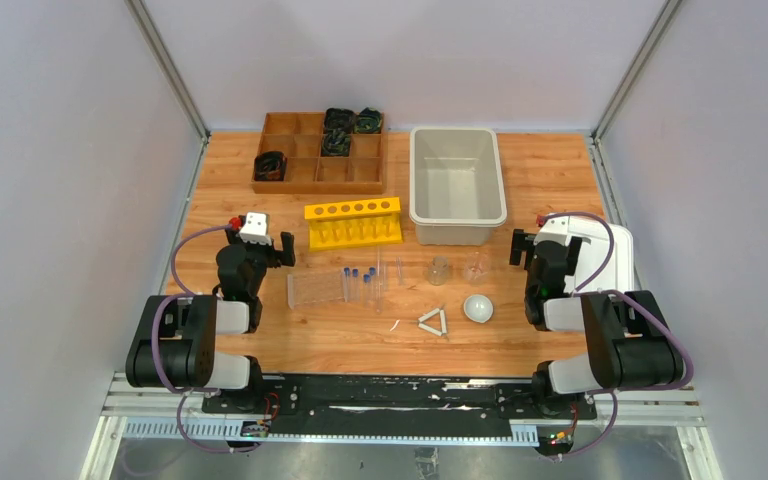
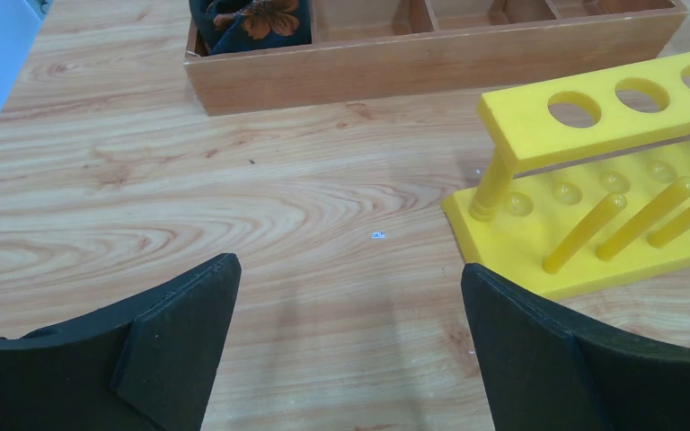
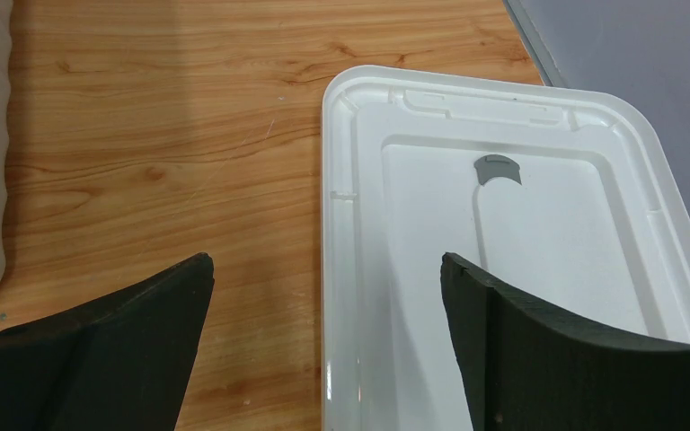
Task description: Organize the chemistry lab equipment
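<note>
In the top view, small blue-capped tubes [image 1: 358, 280] and thin glass tubes [image 1: 380, 280] lie at the table's middle beside a clear rack [image 1: 316, 289]. Two clear glass vessels [image 1: 440, 269] [image 1: 476, 266] stand to their right. A white round dish [image 1: 478, 308] and a white triangle [image 1: 433, 322] lie nearer the front. My left gripper [image 1: 260, 243] is open and empty, left of the yellow tube rack [image 1: 353, 222], which also shows in the left wrist view [image 2: 611, 171]. My right gripper [image 1: 538, 245] is open and empty over the edge of a white lid [image 3: 521, 233].
A grey bin [image 1: 457, 184] stands at the back centre. A brown wooden divided tray [image 1: 320, 150] with dark patterned cloths sits at the back left, its front wall in the left wrist view [image 2: 431, 63]. The white lid [image 1: 605, 255] lies at the right edge.
</note>
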Robot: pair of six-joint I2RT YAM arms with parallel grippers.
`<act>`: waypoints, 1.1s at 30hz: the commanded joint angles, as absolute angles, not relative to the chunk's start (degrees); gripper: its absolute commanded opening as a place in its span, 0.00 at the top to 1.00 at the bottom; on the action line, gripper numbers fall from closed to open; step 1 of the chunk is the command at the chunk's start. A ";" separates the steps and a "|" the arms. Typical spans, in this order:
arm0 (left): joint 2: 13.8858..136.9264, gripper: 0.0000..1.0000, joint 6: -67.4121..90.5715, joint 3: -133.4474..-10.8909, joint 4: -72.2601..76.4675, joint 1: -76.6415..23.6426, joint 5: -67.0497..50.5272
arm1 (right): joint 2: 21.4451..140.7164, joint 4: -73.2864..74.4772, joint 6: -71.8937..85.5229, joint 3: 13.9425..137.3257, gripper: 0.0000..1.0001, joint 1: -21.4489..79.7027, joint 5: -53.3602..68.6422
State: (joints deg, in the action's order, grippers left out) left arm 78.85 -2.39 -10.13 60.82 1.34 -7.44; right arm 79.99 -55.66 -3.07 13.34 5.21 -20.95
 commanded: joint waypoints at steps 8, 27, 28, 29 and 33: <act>78.84 0.00 -3.06 -10.64 63.19 1.14 -7.33 | 79.64 -56.73 -3.46 13.35 0.00 5.01 -21.47; 62.97 0.00 -2.45 -28.80 19.51 2.41 -6.95 | 59.70 2.64 15.82 34.35 0.00 6.86 -26.56; 62.87 0.00 -2.40 -31.66 14.90 2.60 -7.69 | 58.33 4.36 17.09 34.99 0.00 6.87 -26.41; 62.96 0.00 -2.37 -34.61 10.20 2.83 -8.28 | 57.16 4.91 19.58 35.39 0.00 6.81 -26.86; 64.71 0.00 -2.66 -46.95 -7.22 3.47 -10.21 | 54.09 16.13 26.74 42.37 0.00 4.60 -20.41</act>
